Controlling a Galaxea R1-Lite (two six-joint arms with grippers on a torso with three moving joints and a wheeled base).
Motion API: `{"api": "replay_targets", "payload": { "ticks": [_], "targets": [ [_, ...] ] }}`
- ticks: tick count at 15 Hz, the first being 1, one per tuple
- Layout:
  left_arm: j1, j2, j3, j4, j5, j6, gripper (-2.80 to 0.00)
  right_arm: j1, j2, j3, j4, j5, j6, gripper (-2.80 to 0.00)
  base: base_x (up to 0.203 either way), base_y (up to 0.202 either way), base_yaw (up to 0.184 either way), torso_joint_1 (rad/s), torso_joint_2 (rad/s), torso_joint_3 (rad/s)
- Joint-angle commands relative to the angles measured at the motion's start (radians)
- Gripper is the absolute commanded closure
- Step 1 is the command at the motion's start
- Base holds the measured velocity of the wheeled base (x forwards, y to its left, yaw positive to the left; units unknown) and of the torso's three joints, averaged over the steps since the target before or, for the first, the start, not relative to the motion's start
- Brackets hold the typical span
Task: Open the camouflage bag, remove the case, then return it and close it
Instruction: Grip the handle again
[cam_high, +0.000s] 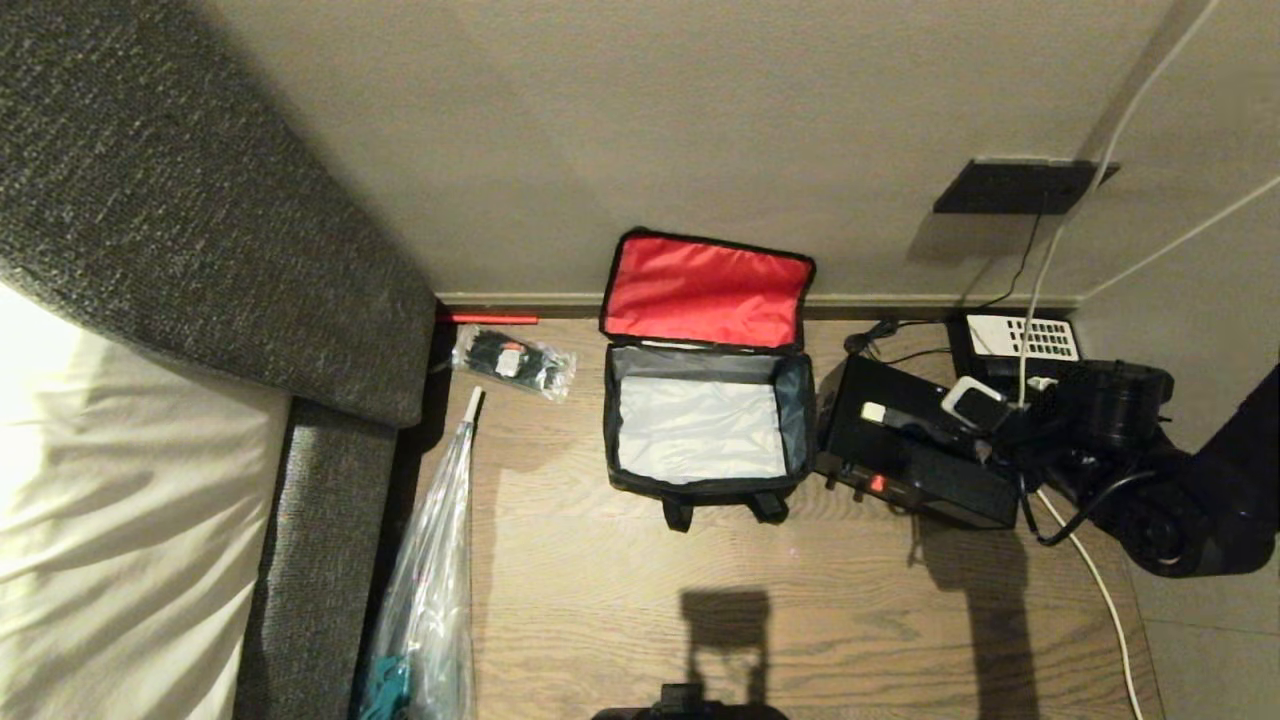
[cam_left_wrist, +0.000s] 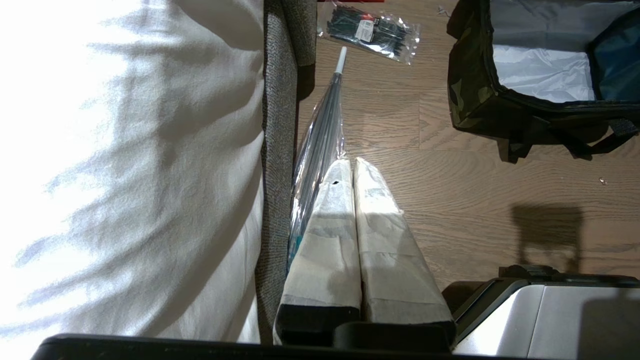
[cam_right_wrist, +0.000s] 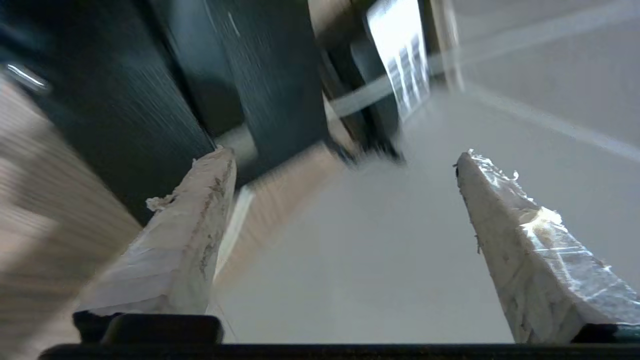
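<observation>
**Bag open on the floor, case out beside it**

Farthest left is a bed with white bedding (cam_high: 110, 480) and a grey upholstered frame (cam_high: 330, 560). Against it lies a folded clear umbrella (cam_high: 440, 560), with a plastic packet of black cable ties (cam_high: 513, 362) near its tip. The left gripper (cam_left_wrist: 347, 167) hangs high beside the bed, its taped fingers pressed together with nothing between them.

In the middle, close to the wall, stands the camouflage bag (cam_high: 705, 490), its red-lined lid (cam_high: 705, 290) thrown back against the wall and its pale interior showing bare.

Just to the bag's right a black case (cam_high: 915, 450) rests on the wooden floor (cam_high: 850, 620), in front of a telephone (cam_high: 1020, 340). The right gripper (cam_right_wrist: 340, 160) sits beside the case, fingers spread wide and holding nothing.
</observation>
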Motion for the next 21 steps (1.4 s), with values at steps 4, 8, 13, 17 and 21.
{"api": "replay_targets", "payload": {
  "ticks": [4,8,13,17,21],
  "targets": [
    [0.000,0.000,0.000,0.000,0.001,0.000,0.00,0.028,0.160,-0.003,-0.152,-0.131,-0.029,-2.80,0.000,0.000,0.000,0.000,0.00,0.000],
    [0.000,0.000,0.000,0.000,0.001,0.000,0.00,0.063,0.213,-0.014,-0.239,-0.154,-0.037,-2.80,0.000,0.000,0.000,0.000,0.00,0.000],
    [0.000,0.000,0.000,0.001,0.002,0.000,0.00,0.088,0.283,-0.053,-0.320,-0.155,-0.066,-2.80,0.000,0.000,0.000,0.000,0.00,0.000],
    [0.000,0.000,0.000,0.000,0.001,0.000,0.00,0.089,0.345,-0.116,-0.325,-0.152,-0.067,-2.80,0.000,0.000,0.000,0.000,0.00,0.000],
    [0.000,0.000,0.000,0.000,0.001,0.000,0.00,0.078,0.375,-0.173,-0.329,-0.149,-0.072,-2.80,0.000,0.000,0.000,0.000,0.00,0.000]
  ]
}}
